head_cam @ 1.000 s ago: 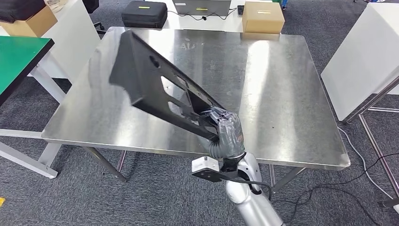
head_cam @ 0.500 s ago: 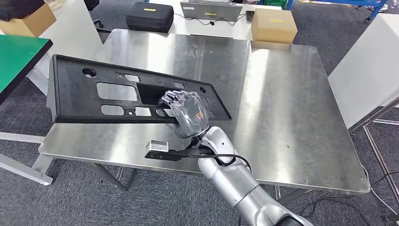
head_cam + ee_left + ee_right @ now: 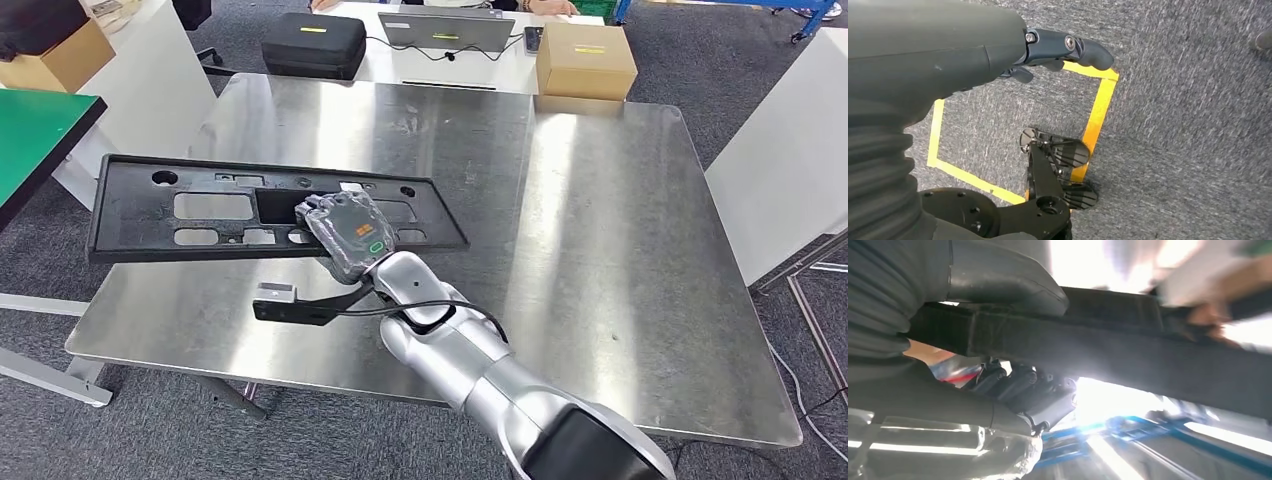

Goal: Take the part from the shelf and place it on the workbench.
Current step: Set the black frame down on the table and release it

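Head view shows the part, a long flat black panel with many holes cut in it. It lies nearly level over the left side of the workbench, a shiny steel table. Its left end sticks out past the table's left edge. You cannot tell if the part touches the table or floats just above it.

The right hand holds the part. The hand sits on top of the part, near its right half, with the fingers reaching into one of the big holes. The silver right arm comes up from the bottom of the picture, and a small camera on a black bar sticks out beside the wrist. From the right wrist camera, the part looks like a dark bar, with the grey thumb on one side of it and the dark fingers on the other side.

The left hand hangs down over grey carpet with yellow tape on it. It holds nothing, and its fingers stick out with a little space between them.

Behind the workbench, on a white table, sit a brown box, a black case and a laptop. A green table is at the left.
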Action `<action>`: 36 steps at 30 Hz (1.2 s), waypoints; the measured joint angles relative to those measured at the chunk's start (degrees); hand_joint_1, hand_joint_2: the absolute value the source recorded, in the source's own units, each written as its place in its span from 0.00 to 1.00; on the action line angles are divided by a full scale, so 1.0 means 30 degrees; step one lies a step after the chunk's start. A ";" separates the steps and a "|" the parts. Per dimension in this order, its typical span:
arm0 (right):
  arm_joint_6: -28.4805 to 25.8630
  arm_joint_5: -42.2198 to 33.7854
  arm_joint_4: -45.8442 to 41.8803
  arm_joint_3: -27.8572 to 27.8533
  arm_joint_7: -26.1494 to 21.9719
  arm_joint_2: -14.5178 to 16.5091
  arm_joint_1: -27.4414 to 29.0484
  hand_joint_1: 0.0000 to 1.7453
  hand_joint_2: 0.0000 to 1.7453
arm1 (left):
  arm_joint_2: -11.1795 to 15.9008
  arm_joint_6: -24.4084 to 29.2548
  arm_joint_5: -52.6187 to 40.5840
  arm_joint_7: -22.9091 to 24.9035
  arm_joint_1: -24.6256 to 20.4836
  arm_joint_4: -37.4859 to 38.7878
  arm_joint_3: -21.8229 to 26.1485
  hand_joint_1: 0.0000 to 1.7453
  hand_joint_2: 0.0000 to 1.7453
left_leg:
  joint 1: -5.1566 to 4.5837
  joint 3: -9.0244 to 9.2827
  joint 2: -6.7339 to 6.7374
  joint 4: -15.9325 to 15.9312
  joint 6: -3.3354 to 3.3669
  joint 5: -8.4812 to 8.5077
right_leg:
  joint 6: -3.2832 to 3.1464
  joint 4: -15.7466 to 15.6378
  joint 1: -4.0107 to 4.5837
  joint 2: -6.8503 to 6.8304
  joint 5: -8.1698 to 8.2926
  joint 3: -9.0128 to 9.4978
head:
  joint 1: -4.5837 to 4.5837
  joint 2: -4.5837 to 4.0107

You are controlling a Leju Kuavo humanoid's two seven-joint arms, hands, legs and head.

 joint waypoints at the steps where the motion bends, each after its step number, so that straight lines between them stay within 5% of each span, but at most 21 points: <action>1: 0.0060 0.0435 0.0898 0.0581 0.1012 0.0109 -0.0483 0.89 1.00 | -0.0004 0.0078 -0.0015 -0.0005 0.0002 0.0002 0.0002 0.00 1.00 | 0.0000 0.0022 0.0001 -0.0032 -0.0026 -0.0020 | -0.0032 -0.0005 0.0007 0.0004 -0.0022 0.0000 | -0.0004 0.0000; 11: 0.1172 0.0806 0.6074 0.2231 0.3454 0.0017 -0.2185 0.89 1.00 | 0.0020 0.0140 -0.0196 0.0264 0.0068 0.0004 0.0006 0.00 1.00 | 0.0053 0.0051 0.0016 -0.0080 -0.0093 -0.0055 | -0.0106 -0.0009 0.0089 0.0018 -0.0071 -0.0004 | -0.0006 0.0000; 22: 0.1173 0.0379 0.8461 0.0990 0.5524 -0.3219 -0.2643 0.89 1.00 | 0.0022 -0.0259 -0.0537 0.0111 0.0159 0.0005 0.0006 0.00 1.00 | -0.0012 0.0058 0.0016 -0.0066 -0.0117 -0.0042 | -0.0103 -0.0008 0.0029 0.0004 -0.0056 0.0031 | 0.0000 0.0000; 26: 0.1088 0.0803 0.8765 0.0868 0.5631 -0.3625 -0.2630 0.00 0.00 | 0.0022 -0.0341 -0.0883 0.0295 0.0157 0.0011 -0.0004 0.00 1.00 | -0.0013 0.0058 0.0019 -0.0064 -0.0106 -0.0056 | -0.0101 -0.0010 0.0029 0.0009 -0.0059 0.0029 | 0.0002 0.0000; 29: 0.0995 0.1025 0.8891 0.0786 0.5627 -0.3685 -0.2619 0.00 0.00 | 0.0015 -0.0028 -0.0954 0.0363 0.0155 0.0011 -0.0005 0.00 1.00 | -0.0010 0.0061 0.0020 -0.0065 -0.0109 -0.0063 | -0.0101 -0.0012 0.0031 0.0011 -0.0059 0.0028 | -0.0002 0.0000; 33: 0.0858 0.1264 0.8987 0.0608 0.5584 -0.3683 -0.2589 0.00 0.00 | 0.0007 0.0528 -0.0716 -0.0034 0.0146 0.0011 0.0011 0.00 0.00 | -0.0007 0.0063 0.0021 -0.0067 -0.0109 -0.0062 | -0.0102 -0.0012 0.0033 0.0011 -0.0059 0.0029 | 0.0000 0.0000; 36: 0.0694 0.1485 0.9005 0.0489 0.5476 -0.3678 -0.2584 0.00 0.00 | 0.0007 0.0584 -0.0732 -0.0120 0.0143 0.0011 0.0013 0.00 0.00 | -0.0004 0.0071 0.0023 -0.0067 -0.0110 -0.0061 | -0.0103 -0.0011 0.0035 0.0016 -0.0058 0.0032 | 0.0000 0.0000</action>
